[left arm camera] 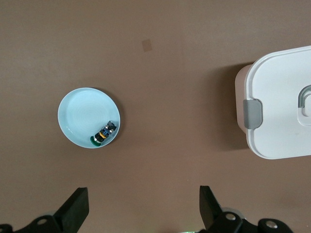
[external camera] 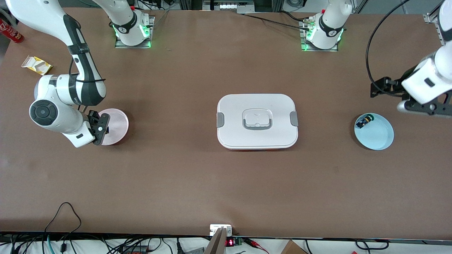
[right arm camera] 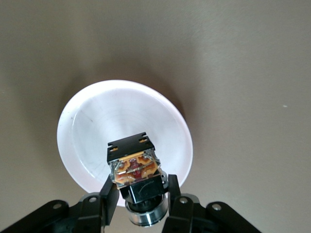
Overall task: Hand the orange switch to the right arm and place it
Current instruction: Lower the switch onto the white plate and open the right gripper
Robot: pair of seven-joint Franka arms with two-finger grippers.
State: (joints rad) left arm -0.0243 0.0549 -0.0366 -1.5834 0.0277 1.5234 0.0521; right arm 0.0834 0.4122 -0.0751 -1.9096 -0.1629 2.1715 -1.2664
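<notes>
The right gripper (right arm camera: 140,194), at the left of the front view, is closed on the orange switch (right arm camera: 135,167), a small black push-button part with an orange-tan end block. In the right wrist view the switch is seen held between the black fingers (right arm camera: 108,191), its end block toward the camera and its long axis running roughly along the fingers. Directly beneath it lies the round pale pink plate (external camera: 118,126) on the brown bench (external camera: 226,183); the coming placement is judged to turn on a short descent onto this plate. The white lidded rectangular box (external camera: 257,121) sits at the centre of the frame. The left gripper (left arm camera: 141,208), at the right edge of the front view, moves spread wide above the bench near the round light blue dish (external camera: 378,135), which holds a similar green-tipped black part (left arm camera: 103,133).
</notes>
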